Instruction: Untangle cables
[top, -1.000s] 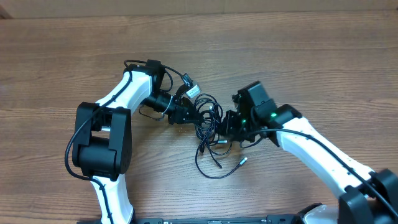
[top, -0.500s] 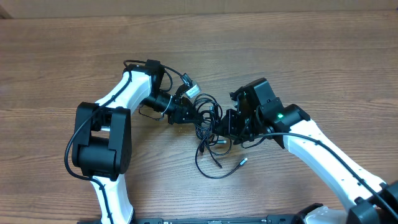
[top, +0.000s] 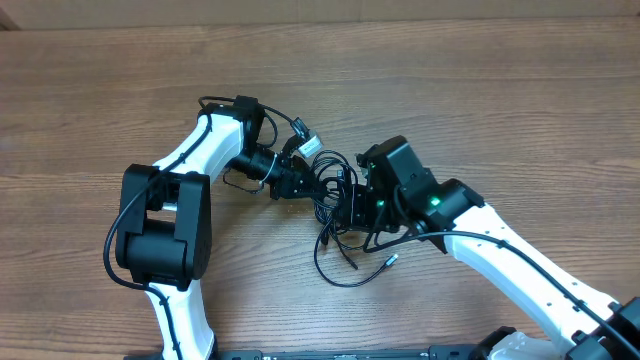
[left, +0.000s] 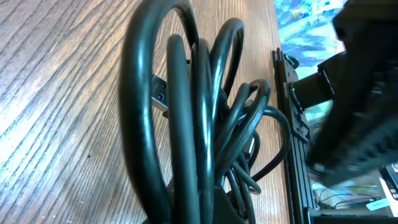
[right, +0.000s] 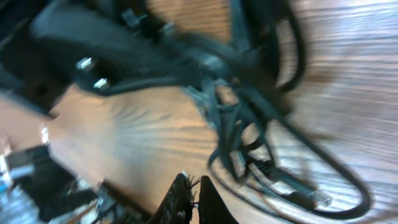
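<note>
**Tangled cables gripped mid-table between two closed claws**

The thin black flexible cables (top: 335, 215) with small plug ends are bunched at the middle of the brown wooden table (top: 520, 110), and loose loops are trailed toward the robot's side. The left gripper (top: 298, 185) is clamped on the bundle's left side. The right gripper (right: 189, 186) is pressed shut at the bundle's right edge, fingers tip to tip, with the cords just beyond; that view is blurred.

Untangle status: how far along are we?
Done: nothing, the cables lie in one tangled bunch. In hand: left gripper shut on the bunch; right gripper shut at its edge, hold unclear. Left: separating every cord.
</note>
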